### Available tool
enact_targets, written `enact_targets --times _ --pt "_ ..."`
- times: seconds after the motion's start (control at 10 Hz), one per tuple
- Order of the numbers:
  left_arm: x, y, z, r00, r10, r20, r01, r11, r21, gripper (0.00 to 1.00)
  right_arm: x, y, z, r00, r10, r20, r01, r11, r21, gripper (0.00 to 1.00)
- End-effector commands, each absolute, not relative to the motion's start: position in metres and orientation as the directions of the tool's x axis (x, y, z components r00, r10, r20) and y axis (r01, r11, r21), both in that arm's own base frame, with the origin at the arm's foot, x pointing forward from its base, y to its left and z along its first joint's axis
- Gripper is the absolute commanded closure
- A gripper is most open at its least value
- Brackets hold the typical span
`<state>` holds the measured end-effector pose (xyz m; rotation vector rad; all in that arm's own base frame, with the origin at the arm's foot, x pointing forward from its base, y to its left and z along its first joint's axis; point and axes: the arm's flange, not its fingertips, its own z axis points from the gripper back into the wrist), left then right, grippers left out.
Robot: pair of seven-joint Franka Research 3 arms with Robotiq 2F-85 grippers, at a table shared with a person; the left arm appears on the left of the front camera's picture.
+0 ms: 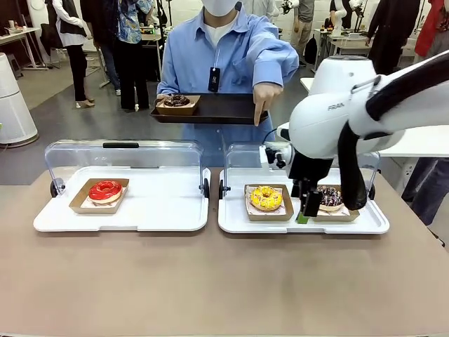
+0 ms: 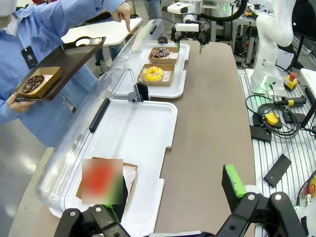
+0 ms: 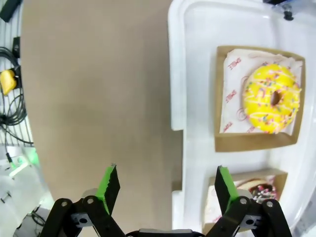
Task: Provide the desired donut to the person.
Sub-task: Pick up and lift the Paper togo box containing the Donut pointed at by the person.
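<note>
Nearest to camera, noted bare brown tabletop (image 1: 210,281). Beyond it, recorded two white trays side by side, each with clear lid (image 1: 123,151) raised at far edge. On left tray (image 1: 161,210), found one red donut (image 1: 105,189) in open brown box, toward tray's left end. On right tray (image 1: 235,219), found yellow donut (image 1: 266,197) and sprinkled chocolate donut (image 1: 330,198), each in own brown box, set just beside one another. Located right gripper (image 1: 307,214) low over near edge of right tray, at the gap between those two boxes; confirmed jaws spread wide, nothing between them. From right wrist view, placed one green pad (image 3: 109,182) over bare tabletop and the other over the sprinkled chocolate donut's box, with yellow donut clear of both. Located left gripper (image 2: 174,195) at the red donut's end of left tray; likewise released, grasping nothing, one pad over tabletop. Across table, noted person (image 1: 217,56) in light blue shirt, holding dark serving tray (image 1: 217,109) at chest level with one hand; on it, logged chocolate donut (image 1: 176,101) in brown box. Recorded pointing hand (image 1: 265,95) with index finger aimed down toward right tray's far side, roughly in line with yellow donut; could not confirm exact target
</note>
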<state>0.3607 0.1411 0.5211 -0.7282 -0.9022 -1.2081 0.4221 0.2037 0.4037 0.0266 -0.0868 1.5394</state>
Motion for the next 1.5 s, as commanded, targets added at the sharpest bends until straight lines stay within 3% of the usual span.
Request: enact_targets --times 0.0,0.4,1.4 --pt "0.359 0.142 0.521 0.097 -0.448 0.889 0.977 0.215 0.002 0.0 0.451 0.214 0.395 0.068 0.996 0.056 -0.997 0.07 -0.037 0.0" --pt "0.359 0.142 0.521 0.097 -0.448 0.889 0.977 0.215 0.002 0.0 0.477 0.217 0.377 0.079 0.994 0.08 -0.996 0.083 -0.046 0.0" --pt "0.359 0.142 0.521 0.097 -0.448 0.889 0.977 0.215 0.002 0.0 0.479 0.212 0.36 0.081 0.996 0.047 -0.996 0.083 -0.04 0.0"
